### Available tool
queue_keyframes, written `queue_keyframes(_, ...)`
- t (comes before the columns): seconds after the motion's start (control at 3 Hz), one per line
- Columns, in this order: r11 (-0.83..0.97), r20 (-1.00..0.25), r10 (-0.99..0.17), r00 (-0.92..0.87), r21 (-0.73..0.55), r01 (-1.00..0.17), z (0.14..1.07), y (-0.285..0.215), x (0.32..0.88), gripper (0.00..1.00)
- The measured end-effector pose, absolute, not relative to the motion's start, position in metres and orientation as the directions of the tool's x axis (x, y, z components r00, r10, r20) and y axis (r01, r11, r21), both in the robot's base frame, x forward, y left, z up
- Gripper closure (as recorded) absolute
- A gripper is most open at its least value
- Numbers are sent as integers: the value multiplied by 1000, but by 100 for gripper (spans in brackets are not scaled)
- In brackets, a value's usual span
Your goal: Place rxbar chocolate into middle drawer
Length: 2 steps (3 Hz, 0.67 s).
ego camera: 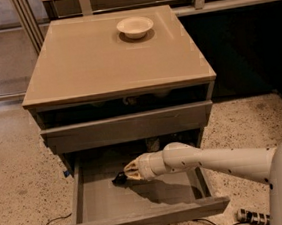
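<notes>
Arm [216,160] reaches low; gripper [126,173] in middle drawer [142,221], apparently touching rxbar chocolate [119,178].

This is looking like an office or test room: a cabinet [110,62] is standing on a speckled hard floor [16,168], a power strip [252,217] is lying there, and the gripper [125,173] is hanging inside the middle drawer [108,204].

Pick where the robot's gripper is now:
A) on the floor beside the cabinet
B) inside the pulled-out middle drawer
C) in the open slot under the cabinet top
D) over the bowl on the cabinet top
B: the gripper sits low inside the open drawer, with a small black snack bar at its tip, far below the bowl on the cabinet top.
</notes>
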<state>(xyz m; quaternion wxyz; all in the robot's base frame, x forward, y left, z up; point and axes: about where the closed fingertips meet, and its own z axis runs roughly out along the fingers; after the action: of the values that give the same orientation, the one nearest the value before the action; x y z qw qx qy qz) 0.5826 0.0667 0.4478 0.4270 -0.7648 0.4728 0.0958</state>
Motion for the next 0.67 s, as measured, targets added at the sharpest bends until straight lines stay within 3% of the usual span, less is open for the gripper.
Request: queue_keyframes(0.67,-269,-519,-669,532,-498,-825,440,47,574,100)
